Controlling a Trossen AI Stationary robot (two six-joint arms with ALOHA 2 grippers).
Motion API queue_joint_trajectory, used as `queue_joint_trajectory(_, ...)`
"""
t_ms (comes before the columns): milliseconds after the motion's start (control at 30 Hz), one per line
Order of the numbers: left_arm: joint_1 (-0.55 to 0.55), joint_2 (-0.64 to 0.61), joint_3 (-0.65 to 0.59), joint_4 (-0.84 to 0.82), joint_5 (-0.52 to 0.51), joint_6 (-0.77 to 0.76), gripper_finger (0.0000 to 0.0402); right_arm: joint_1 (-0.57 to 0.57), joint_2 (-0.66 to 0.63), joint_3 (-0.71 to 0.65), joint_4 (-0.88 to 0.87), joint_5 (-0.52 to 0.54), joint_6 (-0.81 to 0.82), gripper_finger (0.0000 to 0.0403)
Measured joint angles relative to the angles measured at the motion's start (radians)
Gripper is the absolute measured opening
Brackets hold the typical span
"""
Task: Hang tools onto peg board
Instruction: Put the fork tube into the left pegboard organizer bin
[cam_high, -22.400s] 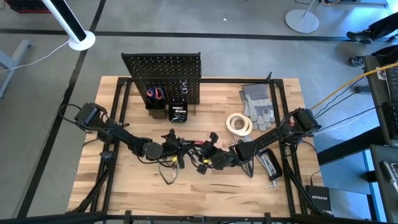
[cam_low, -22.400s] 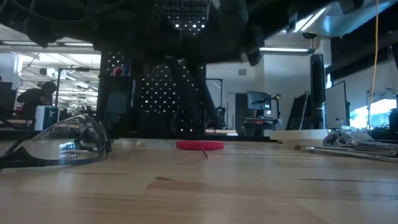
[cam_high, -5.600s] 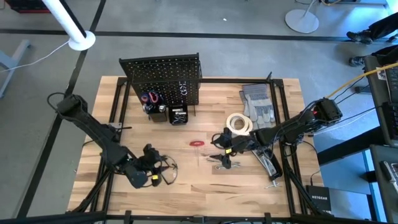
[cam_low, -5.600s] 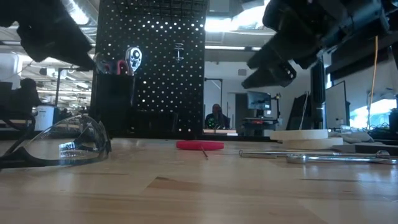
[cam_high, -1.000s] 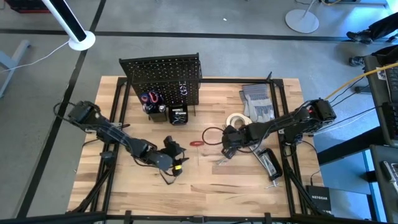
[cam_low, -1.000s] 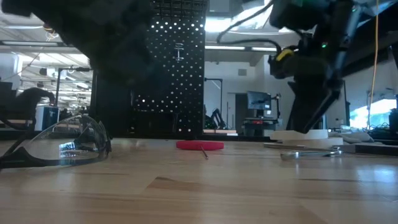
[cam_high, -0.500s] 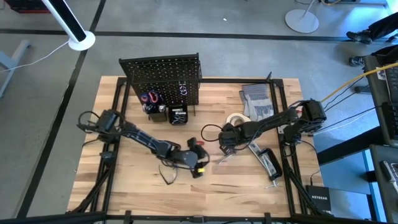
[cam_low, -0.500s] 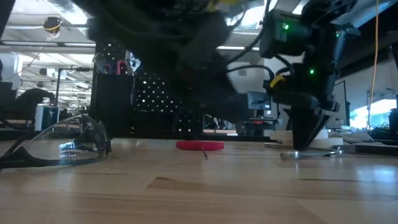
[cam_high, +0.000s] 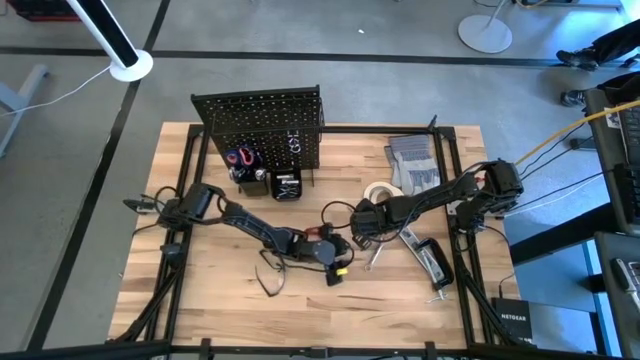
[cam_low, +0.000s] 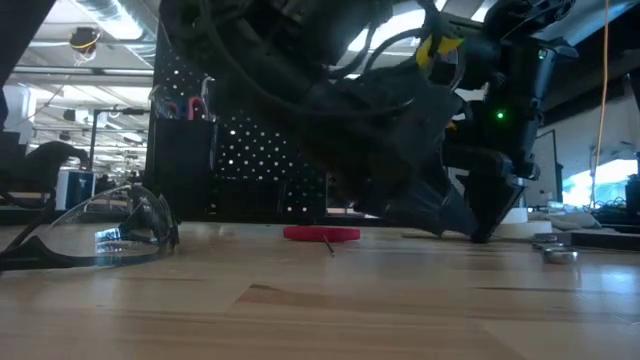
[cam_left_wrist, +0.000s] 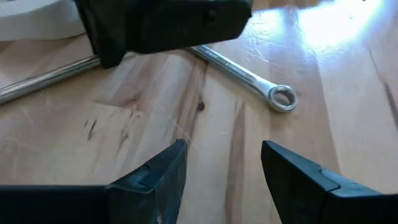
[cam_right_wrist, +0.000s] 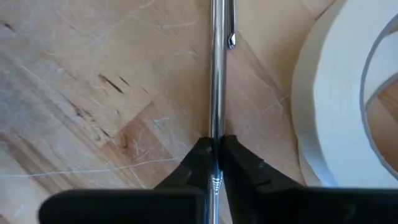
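Observation:
The black peg board (cam_high: 262, 120) stands at the table's far side, with red-handled pliers (cam_high: 243, 157) in a bin on its front. My right gripper (cam_right_wrist: 214, 155) is near the table's middle (cam_high: 366, 238), pointing steeply down and shut on a thin silver tool shaft. Next to it lies the white tape roll (cam_right_wrist: 348, 93). My left gripper (cam_left_wrist: 221, 162) reaches in from the left, low over the table (cam_high: 348, 256), open and empty. Just beyond its fingers a silver wrench (cam_left_wrist: 249, 78) lies flat, its far end hidden under my right gripper. The safety glasses (cam_low: 100, 235) rest near the front. My right gripper pinches the thin silver shaft (cam_right_wrist: 216, 124) between its two fingertips (cam_right_wrist: 239, 165), coming from above and pointing steeply down. The shaft runs straight on past the fingers, beside the tape roll. I cannot tell whether it is off the wood.
Grey gloves (cam_high: 412, 165) lie at the far right. A black and silver tool (cam_high: 432, 262) lies right of the grippers. A flat red object (cam_low: 320, 234) rests mid-table, and a second silver rod (cam_left_wrist: 43, 78) lies by the tape. The two grippers are close together.
My left gripper has swept low across the table toward its right edge, up to my right gripper, and has opened. My right gripper has come well down onto the silver tools. The silver wrench has swung round on the table, and its ring end now lies nearer the front.

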Motion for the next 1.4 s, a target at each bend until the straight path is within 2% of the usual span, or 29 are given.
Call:
queue_joint_trajectory(100, 0.000, 0.001, 0.000, -0.041, -0.019, 0.003, 0.0194, 0.000, 0.001, -0.001, 0.003, 0.000, -0.013, 0.0030)
queue_joint_trajectory(200, 0.001, -0.025, -0.001, -0.111, -0.024, 0.006, 0.0194, 0.001, 0.001, -0.001, 0.006, 0.001, -0.053, 0.0016)
queue_joint_trajectory(300, 0.000, -0.089, -0.001, -0.205, -0.028, 0.010, 0.0194, 0.025, 0.001, 0.000, 0.013, 0.009, -0.130, 0.0015)
queue_joint_trajectory(467, -0.017, -0.188, -0.001, -0.378, -0.061, 0.014, 0.0194, 0.070, -0.019, -0.001, 0.026, 0.026, -0.152, 0.0015)
queue_joint_trajectory(567, -0.019, -0.224, -0.001, -0.428, -0.075, 0.038, 0.0194, 0.104, -0.030, -0.003, 0.073, -0.013, -0.187, 0.0015)
queue_joint_trajectory(700, -0.010, -0.227, -0.014, -0.404, -0.076, 0.101, 0.0194, 0.148, -0.022, -0.002, 0.184, -0.066, -0.261, 0.0001)
queue_joint_trajectory(900, 0.011, -0.202, -0.016, -0.376, 0.014, 0.141, 0.0194, 0.184, -0.018, -0.004, 0.217, -0.025, -0.303, 0.0002)
queue_joint_trajectory(1033, 0.015, -0.157, -0.016, -0.356, 0.028, 0.163, 0.0194, 0.184, -0.017, -0.004, 0.219, -0.011, -0.313, 0.0002)
queue_joint_trajectory(1267, 0.032, -0.110, -0.017, -0.259, 0.034, 0.208, 0.0194, 0.183, -0.020, 0.020, 0.198, -0.076, -0.312, 0.0040)
queue_joint_trajectory(1400, 0.051, -0.110, 0.008, -0.253, 0.115, 0.208, 0.0194, 0.187, -0.069, 0.043, 0.132, -0.130, -0.313, 0.0072)
